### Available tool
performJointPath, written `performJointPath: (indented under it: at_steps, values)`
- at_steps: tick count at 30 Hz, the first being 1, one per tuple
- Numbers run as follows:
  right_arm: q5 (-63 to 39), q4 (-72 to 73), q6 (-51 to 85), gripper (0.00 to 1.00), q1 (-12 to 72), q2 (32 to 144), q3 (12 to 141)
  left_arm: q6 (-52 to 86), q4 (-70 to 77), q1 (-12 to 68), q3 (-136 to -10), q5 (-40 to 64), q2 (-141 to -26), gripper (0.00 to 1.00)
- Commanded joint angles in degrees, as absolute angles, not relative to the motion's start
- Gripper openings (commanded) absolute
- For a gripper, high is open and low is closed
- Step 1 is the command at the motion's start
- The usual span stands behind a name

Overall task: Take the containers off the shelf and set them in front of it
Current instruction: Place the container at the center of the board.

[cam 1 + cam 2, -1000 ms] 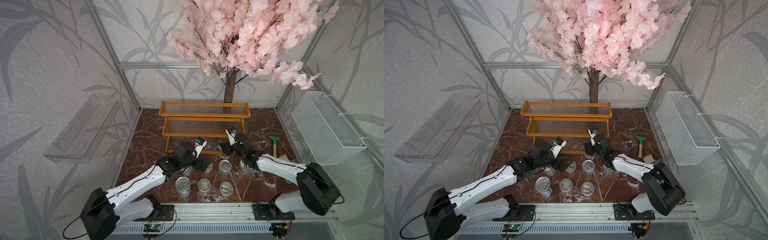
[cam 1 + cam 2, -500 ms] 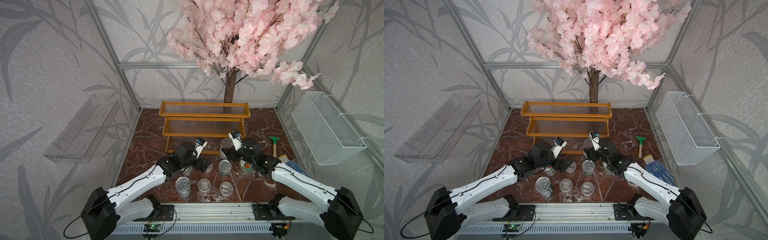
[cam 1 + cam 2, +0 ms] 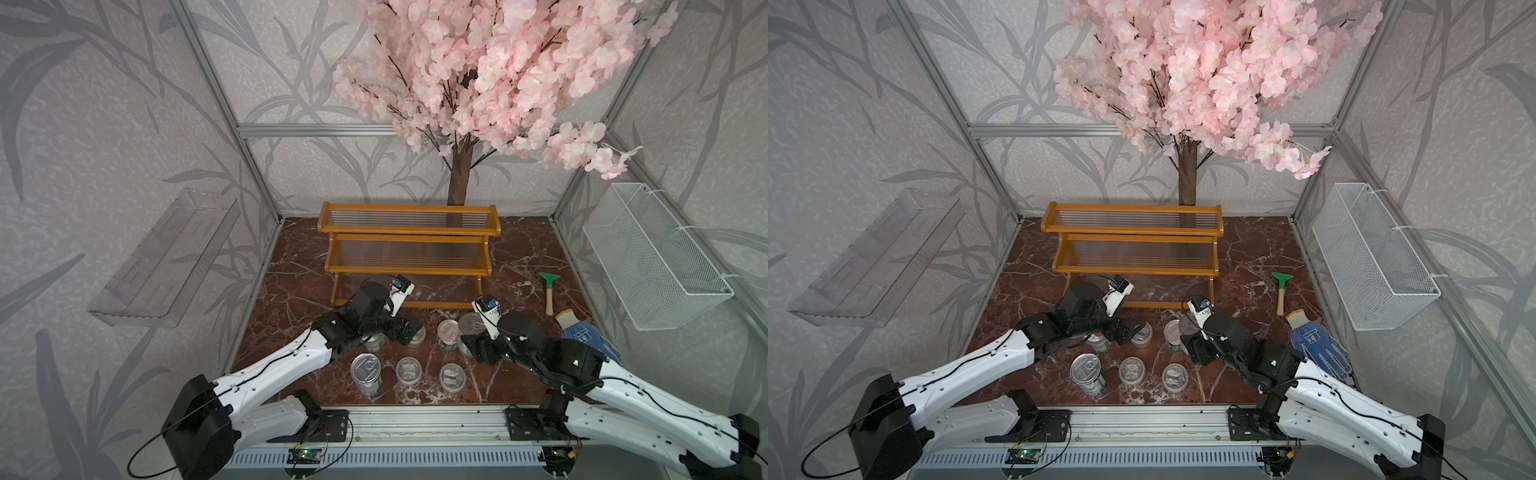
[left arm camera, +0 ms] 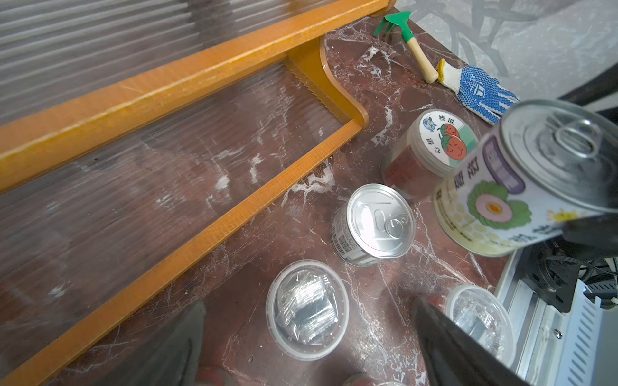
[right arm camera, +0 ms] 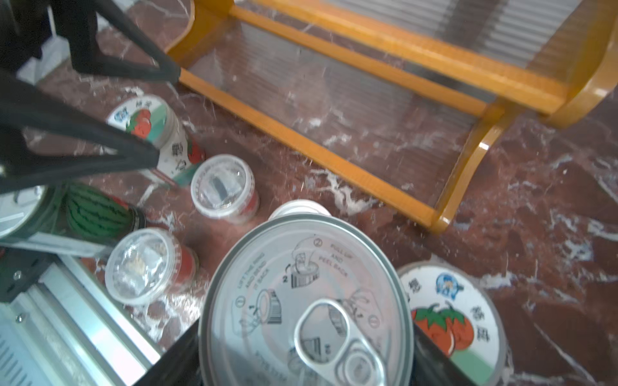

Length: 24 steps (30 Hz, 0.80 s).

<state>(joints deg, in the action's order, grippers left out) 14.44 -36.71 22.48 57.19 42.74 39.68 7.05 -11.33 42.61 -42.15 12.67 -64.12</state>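
containers stand grouped on the table just in front of the shelf. the right gripper has its jaws closed on a large tin, beside a tomato jar; whether that tin rests on the table i cannot tell. the left gripper hangs low over a cup, near a second tomato jar, its jaws spread wide and holding nothing. a small tin stands between the two grippers. in the front row stand a third tin and two cups. a rake and a glove lie off to the right of the group.
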Motion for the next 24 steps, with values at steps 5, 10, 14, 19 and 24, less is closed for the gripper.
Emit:
performJointPath:
  at_steps: [5, 10, 14, 19, 24]
  values:
    - [25.4, -53.5, 39.1, 0.63, 64.1, 38.2, 41.5, 5.9, -12.2, 41.8, -42.3, 14.4, -63.5, 1.0]
    - [28.5, -54.0, 43.6, 0.63, 66.6, 38.2, 39.4, 5.1, -13.7, 41.7, -42.8, 14.8, -63.8, 1.0]
    - [29.8, -54.7, 49.0, 0.63, 68.7, 38.7, 38.1, 5.1, -14.4, 41.5, -42.8, 14.8, -63.6, 1.0]
    - [31.3, -56.3, 53.6, 0.63, 70.3, 39.3, 37.0, 5.7, -13.6, 41.3, -42.1, 14.5, -63.4, 1.0]
    - [32.7, -57.7, 57.8, 0.65, 72.3, 40.2, 34.9, 6.5, -12.6, 41.0, -41.7, 14.1, -63.5, 1.0]
